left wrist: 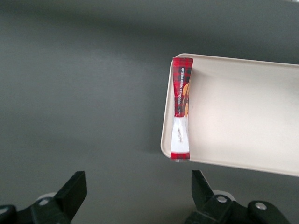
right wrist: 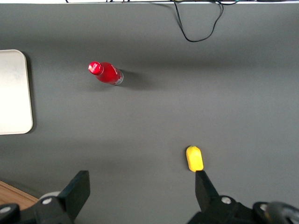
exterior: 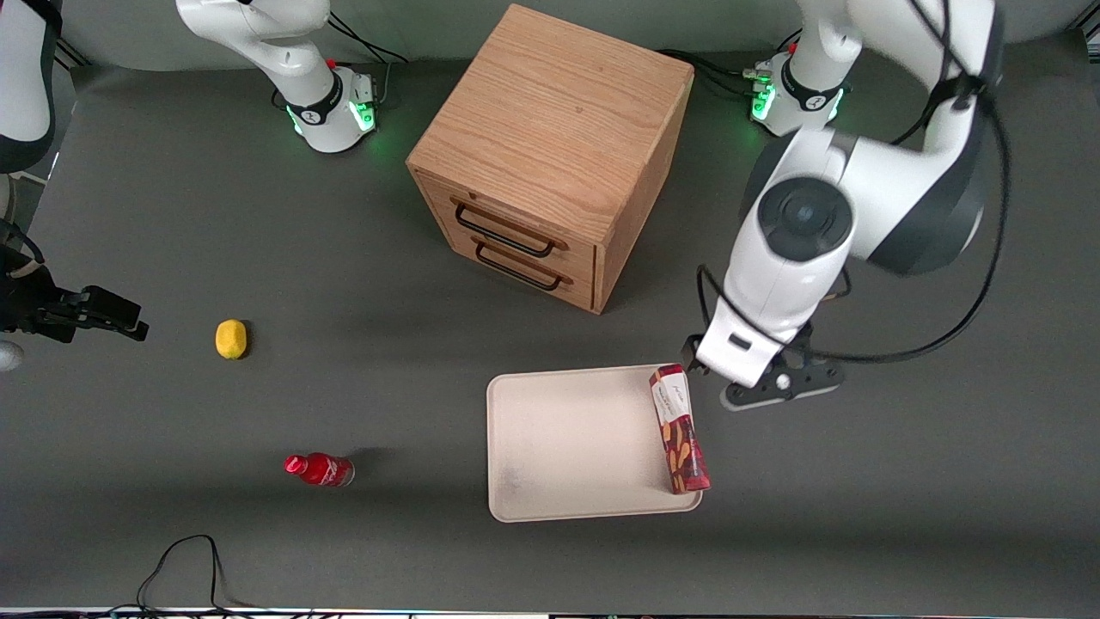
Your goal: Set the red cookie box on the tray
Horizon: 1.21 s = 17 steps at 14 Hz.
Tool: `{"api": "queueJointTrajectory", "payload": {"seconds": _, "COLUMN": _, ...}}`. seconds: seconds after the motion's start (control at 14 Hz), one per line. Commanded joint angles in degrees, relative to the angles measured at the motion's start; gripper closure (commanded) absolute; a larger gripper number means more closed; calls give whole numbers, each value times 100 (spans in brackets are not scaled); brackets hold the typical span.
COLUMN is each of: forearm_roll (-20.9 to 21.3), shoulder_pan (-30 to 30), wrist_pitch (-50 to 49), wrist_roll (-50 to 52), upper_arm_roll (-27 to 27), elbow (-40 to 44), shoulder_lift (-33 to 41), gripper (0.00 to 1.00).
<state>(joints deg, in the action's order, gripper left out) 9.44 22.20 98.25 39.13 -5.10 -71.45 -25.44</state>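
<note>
The red cookie box lies flat on the tray, along the tray's edge toward the working arm's end and resting on the rim there. Its white label end points away from the front camera. My left gripper hangs open above bare table, just off the box's white end and a little farther from the front camera. Nothing is between its fingers. In the front view the arm's wrist covers the fingers.
A wooden two-drawer cabinet stands farther from the front camera than the tray. A yellow lemon and a small red bottle lie toward the parked arm's end. A black cable loops at the near table edge.
</note>
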Motion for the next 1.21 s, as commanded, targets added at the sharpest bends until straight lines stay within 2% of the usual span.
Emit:
{"api": "queueJointTrajectory", "payload": {"seconds": 0.0, "forearm_roll": -74, "shoulder_pan": 47, "wrist_pitch": -358, "wrist_roll": 16, "upper_arm_roll": 18, "elbow": -185, "shoulder_lift": 582, "gripper": 0}}
{"api": "queueJointTrajectory", "payload": {"seconds": 0.29, "forearm_roll": -92, "shoulder_pan": -75, "wrist_pitch": -657, "wrist_roll": -624, "upper_arm_roll": 27, "elbow": -212, "shoulder_lift": 1049, "gripper": 0}}
{"api": "queueJointTrajectory", "payload": {"seconds": 0.43, "forearm_roll": -126, "shoulder_pan": -408, "wrist_pitch": -737, "wrist_roll": -1220, "upper_arm_roll": 18, "elbow": -386, "shoulder_lift": 1294, "gripper": 0}}
{"api": "queueJointTrajectory", "payload": {"seconds": 0.71, "forearm_roll": -557, "shoulder_pan": -1295, "wrist_pitch": -658, "wrist_roll": -2671, "upper_arm_roll": 27, "elbow": -940, "shoulder_lift": 1822, "gripper": 0}}
{"api": "queueJointTrajectory", "payload": {"seconds": 0.93, "forearm_roll": -689, "shoulder_pan": -1919, "wrist_pitch": -588, "wrist_roll": -3629, "upper_arm_roll": 36, "elbow": -1239, "shoulder_lift": 2095, "gripper": 0}}
{"api": "queueJointTrajectory", "payload": {"seconds": 1.14, "forearm_roll": -768, "shoulder_pan": -2351, "wrist_pitch": -133, "wrist_roll": -4141, "upper_arm_roll": 45, "elbow": -1870, "shoulder_lift": 2525, "gripper": 0}}
